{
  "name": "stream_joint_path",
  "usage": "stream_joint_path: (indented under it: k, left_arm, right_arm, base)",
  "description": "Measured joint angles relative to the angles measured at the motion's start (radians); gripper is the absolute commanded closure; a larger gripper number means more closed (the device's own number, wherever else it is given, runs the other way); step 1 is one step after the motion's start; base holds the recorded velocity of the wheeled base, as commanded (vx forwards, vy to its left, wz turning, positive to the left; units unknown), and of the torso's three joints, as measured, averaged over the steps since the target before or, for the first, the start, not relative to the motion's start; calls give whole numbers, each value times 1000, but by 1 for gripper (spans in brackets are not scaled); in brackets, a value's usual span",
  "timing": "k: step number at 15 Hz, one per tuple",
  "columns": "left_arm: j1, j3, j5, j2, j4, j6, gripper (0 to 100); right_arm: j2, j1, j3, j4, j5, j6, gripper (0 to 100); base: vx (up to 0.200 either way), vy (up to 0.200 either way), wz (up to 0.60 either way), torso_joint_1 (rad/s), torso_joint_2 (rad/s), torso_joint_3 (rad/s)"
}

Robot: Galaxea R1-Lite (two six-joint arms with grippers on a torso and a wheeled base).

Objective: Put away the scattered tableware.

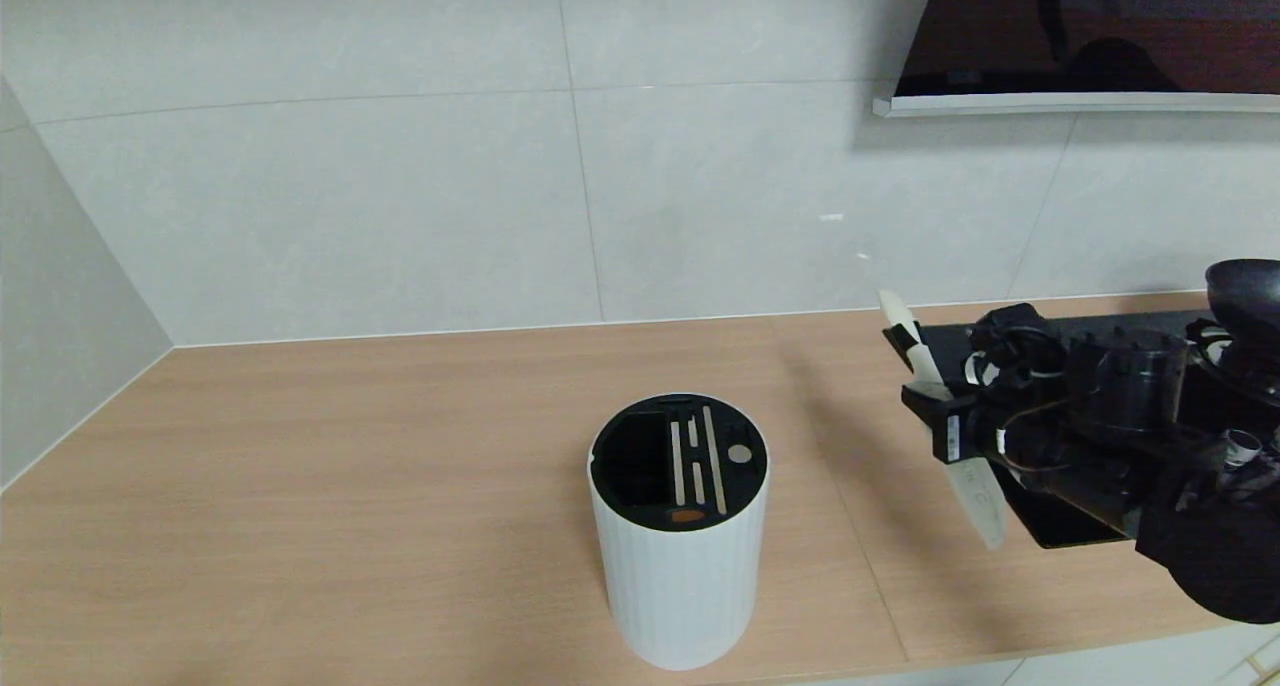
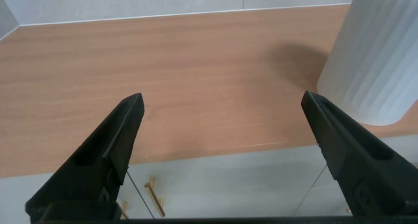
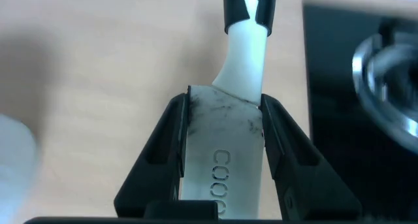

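A white ribbed cylindrical holder (image 1: 680, 556) stands on the wooden counter (image 1: 350, 466) near its front edge, and its black top has slots and one larger opening. To the right of it and above the counter, my right gripper (image 1: 942, 414) is shut on a white knife (image 1: 985, 501) at the base of the blade. The handle (image 1: 903, 324) points up and back, the blade down and forward. In the right wrist view the fingers (image 3: 166, 145) clamp the knife (image 3: 243, 61). My left gripper (image 2: 222, 103) hangs open at the counter's front edge, left of the holder (image 2: 372, 61).
A black cooktop (image 1: 1060, 531) lies on the counter under my right arm, with a dark pot (image 1: 1245, 291) at the far right. A range hood (image 1: 1080, 36) hangs on the tiled wall above. Bare counter stretches to the left of the holder.
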State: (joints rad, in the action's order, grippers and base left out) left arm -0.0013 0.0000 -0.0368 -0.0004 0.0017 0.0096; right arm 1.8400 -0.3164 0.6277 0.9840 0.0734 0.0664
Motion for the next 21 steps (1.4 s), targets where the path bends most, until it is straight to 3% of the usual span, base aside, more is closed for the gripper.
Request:
stream_joint_path:
  k: [5, 10, 13, 17, 21]
  left_arm:
    - [0, 0, 3, 0, 0, -1, 0]
    - [0, -2, -3, 0, -4, 7, 0]
    - [0, -53, -12, 0, -11, -29, 0]
    - [-20, -157, -215, 55, 103, -47, 0]
    - [-41, -269, -320, 231, 122, -51, 0]
  right_arm:
    - [-70, -128, 213, -193, 3, 1, 100]
    - [-94, -193, 227, -193, 11, -1, 100]
    - [-106, -214, 226, -192, 11, 0, 100]
    - [-108, -235, 263, -197, 4, 1, 100]
    - [-106, -249, 322, -207, 1, 2, 100]
  base:
    - [0, 0, 0, 0, 0, 0]
    - [0, 0, 0, 0, 0, 0]
    - [0, 0, 0, 0, 0, 0]
    - [0, 0, 0, 0, 0, 0]
    - [0, 0, 0, 0, 0, 0]
